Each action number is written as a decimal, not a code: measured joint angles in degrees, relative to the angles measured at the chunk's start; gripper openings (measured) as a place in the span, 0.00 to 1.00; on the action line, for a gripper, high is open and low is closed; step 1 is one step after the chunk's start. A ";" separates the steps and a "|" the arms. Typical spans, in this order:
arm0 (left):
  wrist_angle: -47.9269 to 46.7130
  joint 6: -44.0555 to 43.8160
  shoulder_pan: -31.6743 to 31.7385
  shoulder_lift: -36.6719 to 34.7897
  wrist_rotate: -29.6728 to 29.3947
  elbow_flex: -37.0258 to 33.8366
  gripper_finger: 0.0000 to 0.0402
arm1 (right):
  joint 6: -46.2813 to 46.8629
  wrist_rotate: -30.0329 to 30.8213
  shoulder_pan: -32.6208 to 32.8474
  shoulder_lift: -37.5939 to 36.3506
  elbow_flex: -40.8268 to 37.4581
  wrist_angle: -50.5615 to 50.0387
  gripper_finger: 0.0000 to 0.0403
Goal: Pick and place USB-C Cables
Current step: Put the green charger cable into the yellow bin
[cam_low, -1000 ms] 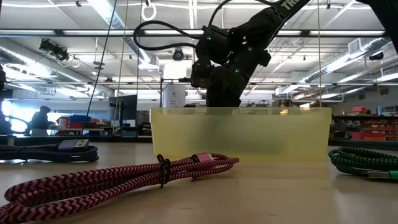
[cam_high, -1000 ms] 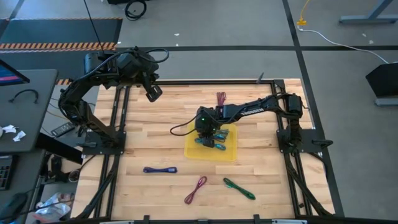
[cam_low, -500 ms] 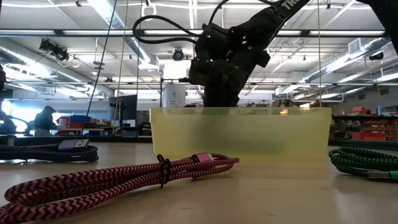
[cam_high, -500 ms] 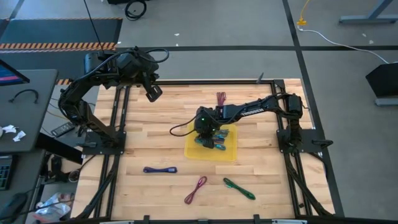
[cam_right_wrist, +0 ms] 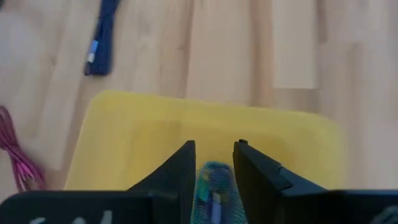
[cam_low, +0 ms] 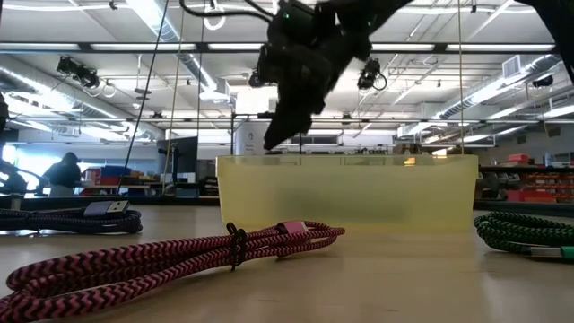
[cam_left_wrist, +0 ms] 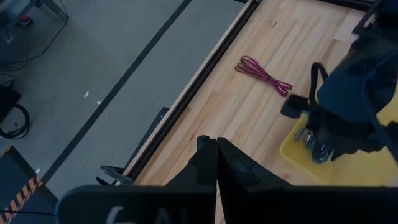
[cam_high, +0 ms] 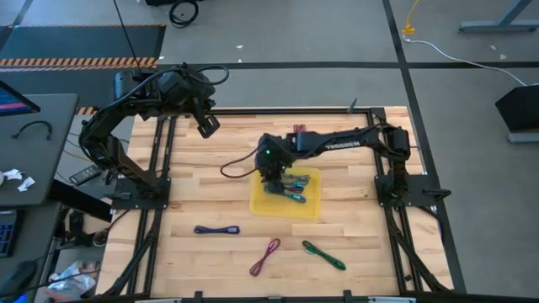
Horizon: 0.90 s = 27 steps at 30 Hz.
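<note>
My right gripper hangs open and empty over the far left part of the yellow tray. In the low view its fingertips stand above the tray's rim. Several cables, teal and purple among them, lie in the tray; one teal cable shows below, between my fingers. On the bare table lie a purple cable, a magenta one, a green one and a maroon one. My left gripper waits shut above the table's far left edge.
A black frame rail runs round the wooden table. My right arm reaches in over the far right part. In the low view the magenta cable lies nearest, the green one right, a dark one left.
My right gripper has risen out of the yellow tray and moved a little toward the table's far left, tilting as it went. The cables in the tray have stayed lying there. My left arm has kept still.
</note>
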 joint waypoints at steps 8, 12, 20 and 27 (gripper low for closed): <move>0.00 0.00 0.00 0.00 -0.01 0.00 0.01 | -7.89 13.62 -6.76 -0.22 15.18 -23.10 0.28; 0.00 -1.64 0.00 0.00 0.00 0.00 0.01 | 5.13 15.58 -13.79 -0.29 17.30 -28.44 0.28; 0.00 -2.88 0.00 0.00 -0.01 0.01 0.01 | 17.70 15.56 -20.68 -0.16 15.21 -33.22 0.28; 0.00 -1.48 0.00 0.00 -0.01 0.01 0.01 | 18.64 10.59 -18.04 -0.22 12.38 -42.02 0.28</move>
